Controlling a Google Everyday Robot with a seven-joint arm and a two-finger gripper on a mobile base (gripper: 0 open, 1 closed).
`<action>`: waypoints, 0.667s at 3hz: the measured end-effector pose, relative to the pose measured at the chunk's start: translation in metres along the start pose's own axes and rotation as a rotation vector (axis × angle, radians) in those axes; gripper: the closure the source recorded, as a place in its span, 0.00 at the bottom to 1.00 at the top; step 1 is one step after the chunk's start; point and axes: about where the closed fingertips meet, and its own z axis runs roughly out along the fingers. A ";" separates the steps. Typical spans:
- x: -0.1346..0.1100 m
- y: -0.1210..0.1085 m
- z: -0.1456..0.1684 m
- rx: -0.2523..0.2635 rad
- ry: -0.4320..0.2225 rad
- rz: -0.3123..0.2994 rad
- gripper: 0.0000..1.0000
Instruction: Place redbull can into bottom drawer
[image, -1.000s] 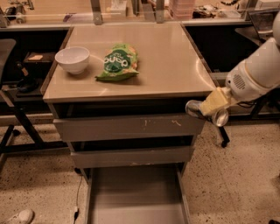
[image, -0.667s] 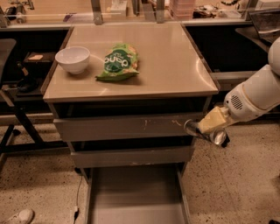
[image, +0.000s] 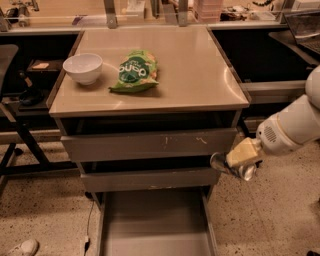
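My gripper (image: 239, 159) hangs at about 4 o'clock in the view, just off the right front corner of the cabinet and level with the middle drawer front (image: 150, 179). My jaws are closed narrow around the redbull can (image: 225, 164). They hold it across the middle of its body, so it lies nearly on its side with one shiny round end poking out each way. It touches nothing but me.

The bottom drawer (image: 155, 225) stands pulled open at 6 o'clock, its flat grey floor bare, and lies toward 8 o'clock from the can. I judge the can to be above and just outside the drawer's right wall, not yet over the floor.

A slim can like this should be light, stiff along its length and thin in the wall. I cannot tell whether it is full. The metal skin is smooth and likely slippery, so a mid-body hold is the right one. Firm pressure will stop it sliding, though a hard squeeze could dent it. Being round, it may roll once it lies on that plain floor.

On the surface (image: 200, 75) at 12 o'clock lie a green snack bag (image: 135, 71) and a white bowl (image: 83, 67), well apart from me.
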 end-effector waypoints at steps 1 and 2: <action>0.034 -0.007 0.055 -0.085 0.043 0.089 1.00; 0.063 -0.006 0.109 -0.185 0.090 0.176 1.00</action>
